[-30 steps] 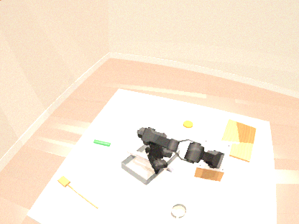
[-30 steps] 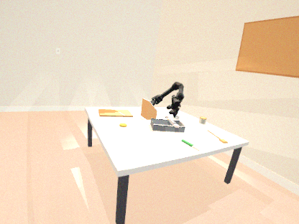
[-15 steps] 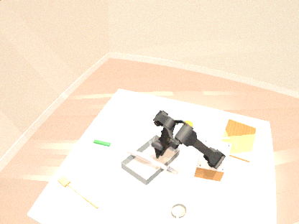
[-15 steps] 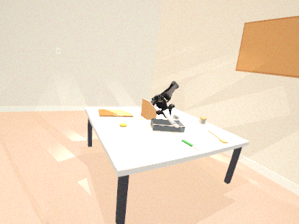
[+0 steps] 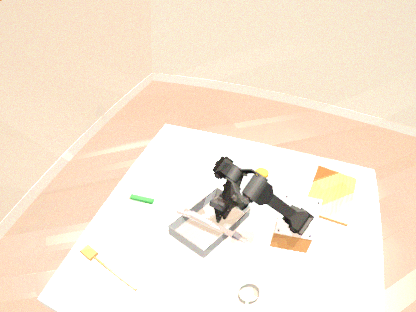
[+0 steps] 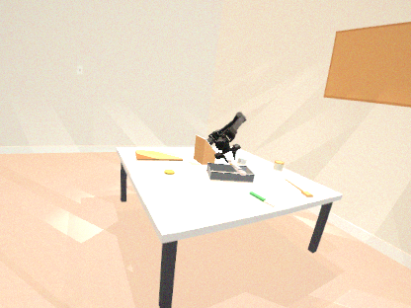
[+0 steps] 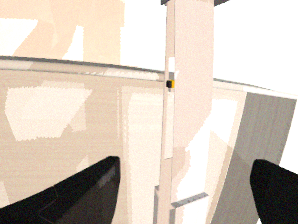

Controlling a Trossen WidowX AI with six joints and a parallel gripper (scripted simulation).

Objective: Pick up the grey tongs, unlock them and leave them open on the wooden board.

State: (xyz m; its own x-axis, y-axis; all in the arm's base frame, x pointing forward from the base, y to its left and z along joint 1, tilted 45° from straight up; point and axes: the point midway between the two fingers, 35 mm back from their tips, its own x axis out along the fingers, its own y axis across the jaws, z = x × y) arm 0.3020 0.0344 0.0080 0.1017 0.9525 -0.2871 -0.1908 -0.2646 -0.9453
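Note:
The grey tongs (image 5: 201,219) (image 6: 236,166) (image 7: 194,55) lie across the roasting tin (image 5: 186,241) (image 6: 230,176) (image 7: 261,131), with one end past its rim in the top view. They look pale pinkish-grey, and their arms look close together. My gripper (image 5: 223,214) (image 6: 228,153) (image 7: 188,170) is open, just above the tin and the tongs. In the wrist view the tongs run up the picture between the two separated fingers, which do not visibly touch them. The wooden board (image 5: 332,187) (image 6: 158,156) lies flat at the far right in the top view. The tongs' lock cannot be made out.
A wooden block (image 5: 291,243) (image 6: 203,150) stands between tin and board. A yellow disc (image 5: 261,173) (image 6: 169,172) lies behind the arm in the top view. A green-handled tool (image 5: 142,199) (image 6: 257,196), an orange-headed utensil (image 5: 89,252) (image 6: 307,193) and a small jar (image 6: 279,167) are around the tin.

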